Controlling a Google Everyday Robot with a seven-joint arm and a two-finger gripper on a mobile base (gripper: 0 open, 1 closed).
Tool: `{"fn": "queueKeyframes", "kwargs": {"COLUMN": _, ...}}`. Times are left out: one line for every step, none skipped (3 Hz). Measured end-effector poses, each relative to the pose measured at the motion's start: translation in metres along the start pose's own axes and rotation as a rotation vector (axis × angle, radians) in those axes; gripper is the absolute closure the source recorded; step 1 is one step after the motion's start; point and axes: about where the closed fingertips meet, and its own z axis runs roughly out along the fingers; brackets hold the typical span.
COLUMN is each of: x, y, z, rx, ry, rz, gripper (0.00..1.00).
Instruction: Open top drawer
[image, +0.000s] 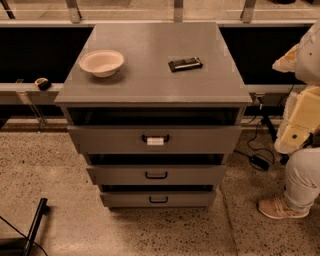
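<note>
Plainly, the gripper is at the right edge of the camera view, wide open and holding nothing, and the top drawer lies below and to the left of it. The top drawer sits just under the cabinet top, the widest of three flat grey fronts, with a dark gap above it. Its handle is a dark curved bar at the middle of the front, long axis running left to right, with a small white tag on it. The pull likely has to come straight out toward the camera. The two lower drawers are narrower, with plain black handles. On the smooth matte top rest a pale round bowl and a flat black object. A person is at the right edge, on the speckled floor.
</note>
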Motion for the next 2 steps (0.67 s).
{"fn": "queueKeyframes", "kwargs": {"x": 0.0, "y": 0.0, "z": 0.0, "rx": 0.0, "ry": 0.0, "rz": 0.0, "gripper": 0.0}}
{"fn": "queueKeyframes", "kwargs": {"x": -0.004, "y": 0.008, "z": 0.011, "rx": 0.006, "ry": -0.021, "rz": -0.01, "gripper": 0.0}}
